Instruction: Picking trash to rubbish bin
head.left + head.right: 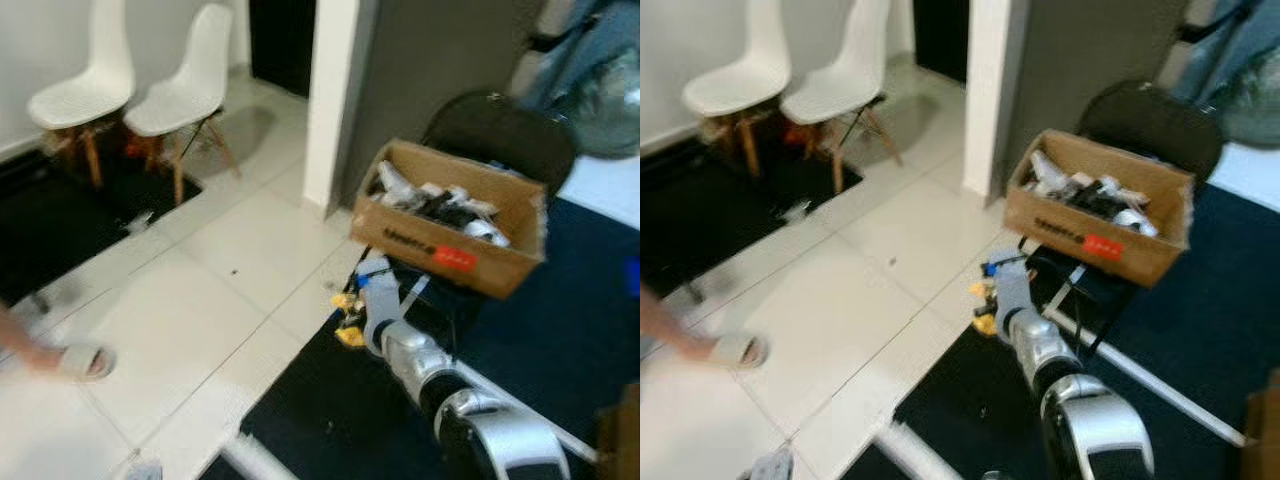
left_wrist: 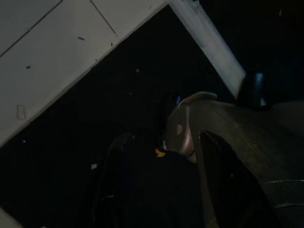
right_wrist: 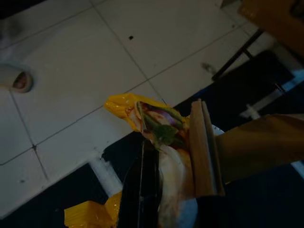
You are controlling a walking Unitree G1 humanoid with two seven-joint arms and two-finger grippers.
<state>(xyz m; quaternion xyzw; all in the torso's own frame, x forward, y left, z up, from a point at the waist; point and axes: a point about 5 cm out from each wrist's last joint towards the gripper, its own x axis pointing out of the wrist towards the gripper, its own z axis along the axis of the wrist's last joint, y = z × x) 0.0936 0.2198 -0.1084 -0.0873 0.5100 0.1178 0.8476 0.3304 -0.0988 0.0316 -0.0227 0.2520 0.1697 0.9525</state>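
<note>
The right gripper (image 3: 173,156) is closed on a crumpled yellow wrapper (image 3: 152,118) with a printed picture on it; its black finger (image 3: 142,190) and the tan-padded finger (image 3: 204,147) pinch the wrapper together with some white, papery stuff whose nature is hard to tell in the dim wrist view. The wrapper's yellow end sticks out past the fingertips, above the white tiled floor (image 3: 95,61). More yellow material (image 3: 90,216) lies at the edge of that view, cut off and too dark to identify. From the head camera the silver right arm (image 1: 470,400) reaches forward over a dark blue rug (image 1: 340,400), and the yellow wrapper shows as a small blurred spot at its tip, beside the rug's edge; the fingers themselves are too smeared to read there.

Just beyond the arm a cardboard box (image 1: 450,225) with a red label sits on a black-framed chair (image 1: 500,130), holding white and dark items that the blur makes impossible to name. Well apart stand two white chairs (image 1: 140,85) on wooden legs over a black mat (image 1: 60,220). A person's foot in a pale slipper (image 1: 85,360) rests on the tiles, the leg cut off by the frame.

The left gripper (image 2: 161,180) hangs in deep shade over the dark rug, its two fingers visibly apart with nothing between them; a greyish rounded shape (image 2: 190,128) beyond them cannot be identified.
</note>
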